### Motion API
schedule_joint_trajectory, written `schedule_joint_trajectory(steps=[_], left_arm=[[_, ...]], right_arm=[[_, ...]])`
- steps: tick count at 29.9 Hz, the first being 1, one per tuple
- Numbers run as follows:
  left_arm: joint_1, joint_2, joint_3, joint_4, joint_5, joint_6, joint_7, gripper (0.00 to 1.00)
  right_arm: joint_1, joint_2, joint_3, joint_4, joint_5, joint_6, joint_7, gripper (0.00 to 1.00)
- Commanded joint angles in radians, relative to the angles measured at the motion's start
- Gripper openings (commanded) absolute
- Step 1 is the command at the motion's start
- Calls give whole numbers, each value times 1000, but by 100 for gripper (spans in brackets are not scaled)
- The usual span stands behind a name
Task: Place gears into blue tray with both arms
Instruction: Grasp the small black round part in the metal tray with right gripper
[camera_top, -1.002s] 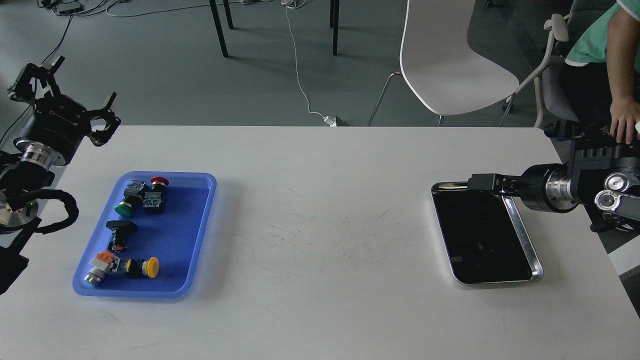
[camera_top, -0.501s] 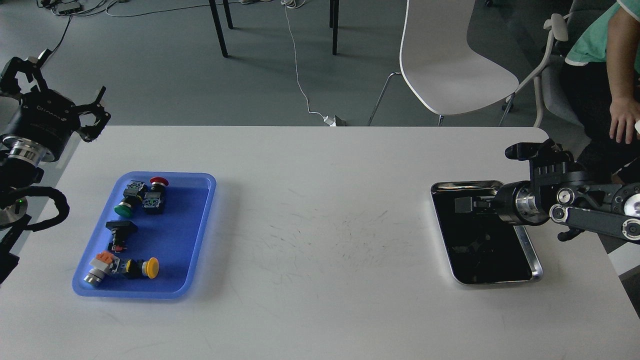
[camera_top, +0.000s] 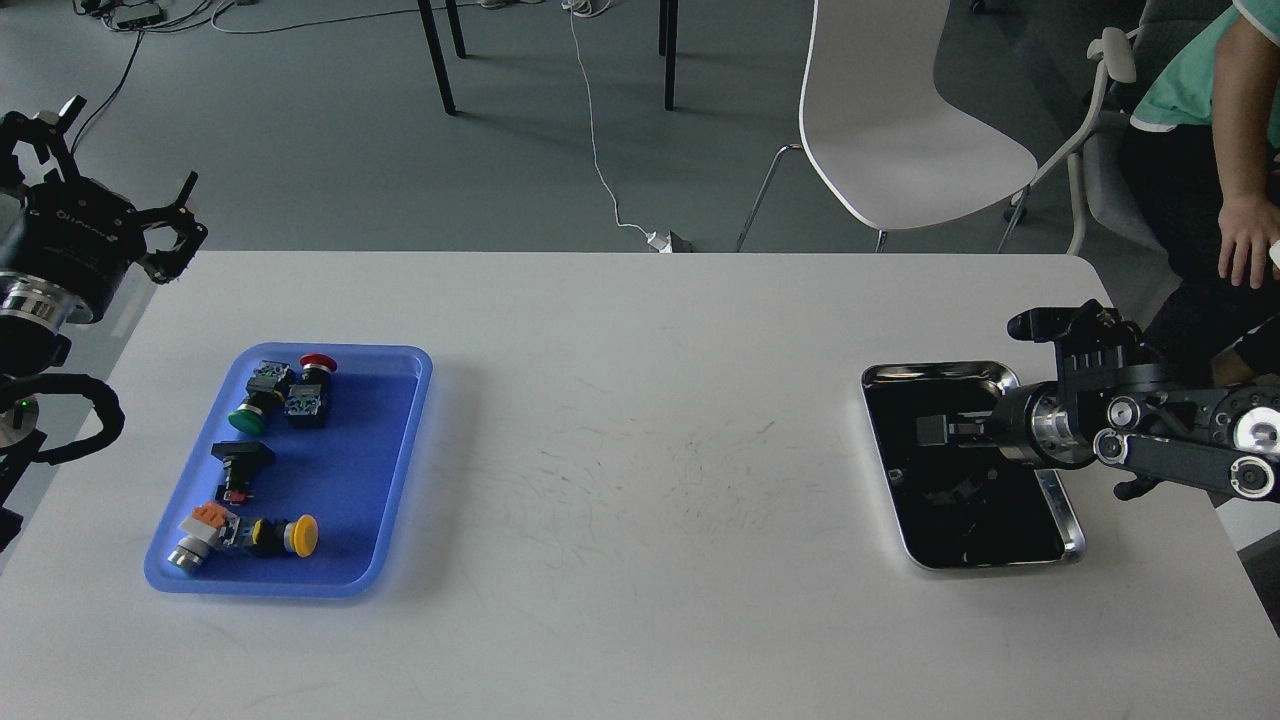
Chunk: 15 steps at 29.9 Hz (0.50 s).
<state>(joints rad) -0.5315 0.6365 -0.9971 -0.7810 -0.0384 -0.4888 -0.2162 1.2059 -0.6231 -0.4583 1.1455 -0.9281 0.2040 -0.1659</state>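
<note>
The blue tray (camera_top: 385, 470) lies on the left of the white table and holds several coloured-capped push-button switches (camera_top: 285, 390). My left gripper (camera_top: 132, 142) hangs open past the table's far left corner, well behind the tray and empty. My right gripper (camera_top: 932, 430) reaches in from the right, low over the dark inside of the steel tray (camera_top: 1071, 512). It is dark against that dark inside, so its fingers cannot be told apart. The gears are hidden in the blackness of the steel tray; I make out only faint dark shapes there.
A white chair (camera_top: 900, 130) stands behind the table's far edge. A person's hand (camera_top: 1248, 240) and arm are at the far right, close to my right arm. A white cable runs across the floor behind the table.
My right arm has swung and lowered its gripper from the steel tray's far rim into the tray's middle. My left gripper has drifted left and further back from the blue tray.
</note>
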Motion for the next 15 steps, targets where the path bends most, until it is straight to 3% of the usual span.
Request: schedule_joint_trajectory(steps=[1, 7, 9, 12, 15], left_arm=[[1, 2, 0, 0, 0, 0, 0, 98], [1, 2, 0, 0, 0, 0, 0, 98], [1, 3, 0, 0, 0, 3, -2, 98], [1, 5, 0, 0, 0, 3, -2, 98], [1, 6, 0, 0, 0, 3, 0, 98]], right_arm=[[-5, 17, 0, -12, 0, 0, 0, 81], [-3, 19, -2, -15, 0, 0, 3, 72], [-3, 19, -3, -16, 0, 1, 3, 65], [-3, 17, -5, -16, -1, 6, 8, 47], [-3, 17, -16, -16, 0, 24, 9, 41]])
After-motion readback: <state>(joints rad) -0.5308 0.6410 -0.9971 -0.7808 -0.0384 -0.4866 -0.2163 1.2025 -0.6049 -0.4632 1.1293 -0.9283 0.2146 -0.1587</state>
